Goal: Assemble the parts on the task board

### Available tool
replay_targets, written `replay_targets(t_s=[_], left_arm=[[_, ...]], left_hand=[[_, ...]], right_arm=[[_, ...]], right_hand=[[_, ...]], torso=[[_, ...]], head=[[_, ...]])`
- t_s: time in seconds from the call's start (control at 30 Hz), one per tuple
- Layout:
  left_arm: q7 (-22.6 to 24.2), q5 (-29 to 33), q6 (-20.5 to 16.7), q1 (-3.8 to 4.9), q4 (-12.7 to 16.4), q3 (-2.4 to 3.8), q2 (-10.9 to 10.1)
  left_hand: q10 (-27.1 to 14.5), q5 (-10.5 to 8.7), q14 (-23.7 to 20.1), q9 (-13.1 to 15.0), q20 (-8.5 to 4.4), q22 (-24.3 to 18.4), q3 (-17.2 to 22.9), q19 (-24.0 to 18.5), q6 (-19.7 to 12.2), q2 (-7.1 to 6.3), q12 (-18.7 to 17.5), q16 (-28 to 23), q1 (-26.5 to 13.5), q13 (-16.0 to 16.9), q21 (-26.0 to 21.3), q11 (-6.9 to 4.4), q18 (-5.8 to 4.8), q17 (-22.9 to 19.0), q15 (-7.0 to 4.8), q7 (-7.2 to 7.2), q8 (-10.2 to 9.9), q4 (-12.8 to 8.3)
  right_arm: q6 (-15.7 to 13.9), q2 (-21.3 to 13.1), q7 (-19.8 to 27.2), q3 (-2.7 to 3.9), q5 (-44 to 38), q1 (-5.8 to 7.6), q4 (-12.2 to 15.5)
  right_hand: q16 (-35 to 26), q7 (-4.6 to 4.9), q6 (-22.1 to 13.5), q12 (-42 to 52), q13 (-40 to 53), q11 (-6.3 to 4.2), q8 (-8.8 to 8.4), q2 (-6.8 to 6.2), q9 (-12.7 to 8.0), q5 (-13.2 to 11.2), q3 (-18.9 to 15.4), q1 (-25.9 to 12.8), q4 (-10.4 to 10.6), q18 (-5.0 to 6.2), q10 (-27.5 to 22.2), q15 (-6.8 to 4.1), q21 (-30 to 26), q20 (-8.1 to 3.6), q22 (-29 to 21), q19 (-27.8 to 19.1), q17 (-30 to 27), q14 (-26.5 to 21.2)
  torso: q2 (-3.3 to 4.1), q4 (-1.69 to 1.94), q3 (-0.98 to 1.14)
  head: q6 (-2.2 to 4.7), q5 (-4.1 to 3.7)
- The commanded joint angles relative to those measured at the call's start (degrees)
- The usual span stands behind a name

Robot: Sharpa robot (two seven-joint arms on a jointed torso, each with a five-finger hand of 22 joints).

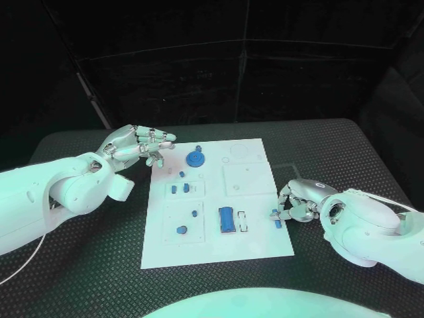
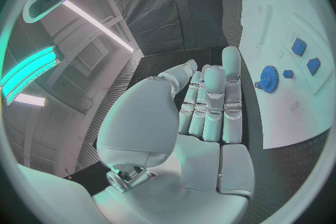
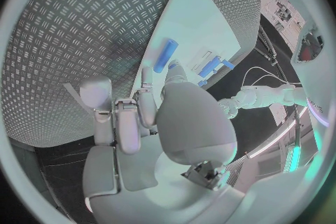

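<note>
The board (image 1: 212, 199) lies flat in the middle of the dark surface (image 1: 346, 152), with small blue parts scattered over it. A round gear (image 1: 195, 159) sits near the far left corner, two small blocks (image 1: 179, 189) below it, a little knob (image 1: 181, 230) toward the near left, and a long bar (image 1: 227, 220) in the lower middle.

The left robot hand (image 1: 136, 147) hovers just off the board's far left corner, fingers loosely curled with nothing between them; the left wrist view shows them lying straight and close together. The right robot hand (image 1: 293, 207) hovers above the board's right edge and pinches a small blue peg (image 1: 275, 218) at its fingertips.

These parts look like rigid moulded plastic: light, stiff, not fragile, but smooth enough to slip or twist in a fingertip pinch. The peg is best held across its short sides near the middle, leaving one end free for insertion. The gear probably wants a grip on its rim, and the bar across its width.
</note>
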Motion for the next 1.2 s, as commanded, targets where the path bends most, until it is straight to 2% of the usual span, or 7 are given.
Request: replay_targets(t_s=[0.03, 0.3, 0.5, 0.63, 0.73, 1.03, 1.2], left_arm=[[0.45, 0.27, 0.49, 0.05, 0.06, 0.03, 0.01], [0.45, 0.27, 0.60, 0.04, 0.06, 0.02, 0.02], [0.50, 0.27, 0.77, 0.04, 0.12, 0.02, -0.02], [0.50, 0.27, 0.80, 0.04, 0.16, 0.01, -0.10], [0.49, 0.27, 0.79, 0.04, 0.19, 0.01, -0.16], [0.50, 0.27, 0.77, 0.04, 0.29, 0.00, -0.30], [0.50, 0.27, 0.78, 0.04, 0.34, 0.00, -0.34]], left_hand=[[-0.38, -0.11, -0.39, -0.03, 0.21, -0.06, -0.29, 0.00, -0.23, 0.28, 0.30, -0.24, -0.33, 0.05, -0.25, 0.02, 0.85, -0.08, 0.17, 0.02, 0.25, -0.02], [-0.38, -0.11, -0.39, -0.03, 0.21, -0.06, -0.29, 0.00, -0.23, 0.28, 0.30, -0.24, -0.33, 0.05, -0.25, 0.02, 0.85, -0.08, 0.17, 0.02, 0.25, -0.02], [-0.41, -0.12, -0.41, -0.03, 0.21, -0.09, -0.32, 0.01, -0.24, 0.28, 0.34, -0.24, -0.36, 0.05, -0.28, 0.02, 0.85, -0.13, 0.17, 0.02, 0.26, -0.04], [-0.41, -0.12, -0.41, -0.03, 0.21, -0.09, -0.32, 0.01, -0.24, 0.28, 0.34, -0.24, -0.36, 0.05, -0.28, 0.02, 0.85, -0.13, 0.17, 0.02, 0.26, -0.04], [-0.41, -0.12, -0.41, -0.03, 0.21, -0.09, -0.32, 0.01, -0.24, 0.28, 0.34, -0.24, -0.36, 0.05, -0.28, 0.02, 0.85, -0.13, 0.17, 0.02, 0.26, -0.04], [-0.41, -0.12, -0.41, -0.03, 0.21, -0.09, -0.32, 0.01, -0.24, 0.28, 0.34, -0.24, -0.36, 0.05, -0.28, 0.02, 0.85, -0.13, 0.17, 0.02, 0.26, -0.04], [-0.41, -0.12, -0.41, -0.03, 0.21, -0.09, -0.32, 0.01, -0.24, 0.28, 0.34, -0.24, -0.36, 0.05, -0.28, 0.02, 0.85, -0.13, 0.17, 0.02, 0.26, -0.04]], right_arm=[[3.18, 0.12, 0.03, 0.00, -0.54, 0.04, 0.01], [5.22, 0.71, 0.05, -0.01, -0.95, 0.04, -0.44], [5.28, 1.47, -0.07, -0.02, -2.68, 0.03, -0.95], [5.29, 1.90, -0.10, -0.02, -3.11, 0.02, -1.06], [5.22, 2.22, -0.15, -0.02, -3.26, 0.02, -1.07], [2.71, 2.57, -0.29, -0.02, -1.12, 0.01, -0.26], [-1.97, 2.30, -0.27, -0.01, 3.07, 0.02, 1.24]], right_hand=[[-0.23, -0.03, 0.55, 0.08, -0.62, -0.32, 0.18, 0.29, 0.09, 0.46, -0.12, 1.01, -0.38, -0.53, -0.21, -0.01, -0.13, 0.00, 0.13, -0.14, 11.71, 5.24], [-0.27, -0.15, 0.72, 0.06, -0.62, -0.44, 0.17, 0.31, 0.10, 0.85, -0.01, 2.17, -0.80, -0.52, -0.21, -0.13, -0.18, -0.13, 0.10, -0.15, 11.64, 5.22], [-0.26, -0.42, 0.76, 0.06, -0.52, -0.75, -0.28, 1.41, -0.11, 4.76, 1.43, 6.54, -2.70, -0.55, -0.21, -0.42, -0.19, -0.39, 0.20, -0.08, 11.68, 5.23], [-0.24, -0.61, 0.91, -0.09, -0.55, -0.95, -0.81, 2.89, -0.43, 2.70, 3.78, 10.39, -4.47, -0.56, -0.31, -0.67, -0.14, -0.65, 0.36, 0.01, 11.74, 5.25], [-0.25, -0.72, 1.06, -0.30, -0.62, -1.08, -1.44, 3.94, -0.83, -1.27, 6.46, 13.26, -5.78, -0.61, -0.44, -0.79, -0.11, -0.84, 0.48, 0.08, 11.74, 5.24], [-0.15, -0.64, 1.42, -0.28, -0.51, -0.99, -2.47, 3.10, -1.41, 1.12, 9.52, 12.08, -4.46, -0.69, -0.26, -0.66, 0.03, -0.72, 0.80, 0.25, 11.93, 5.29], [-0.01, -0.59, 1.69, -0.01, -0.23, -1.02, -2.87, 2.01, -1.57, 2.77, 11.50, 10.66, -2.87, -0.71, 0.05, -0.67, 0.25, -0.74, 1.20, 0.48, 12.22, 5.36]], torso=[[0.04, -0.05, -0.02], [0.03, 0.02, -0.03], [0.00, 0.09, -0.07], [0.03, 0.00, -0.03], [-0.03, -0.07, -0.04], [-0.02, -0.08, -0.04], [0.01, -0.08, -0.07]], head=[[-0.07, 0.07], [-0.09, -0.04], [-0.09, 0.10], [-0.04, 0.26], [-0.05, 0.33], [0.01, 0.54], [0.03, 0.54]])
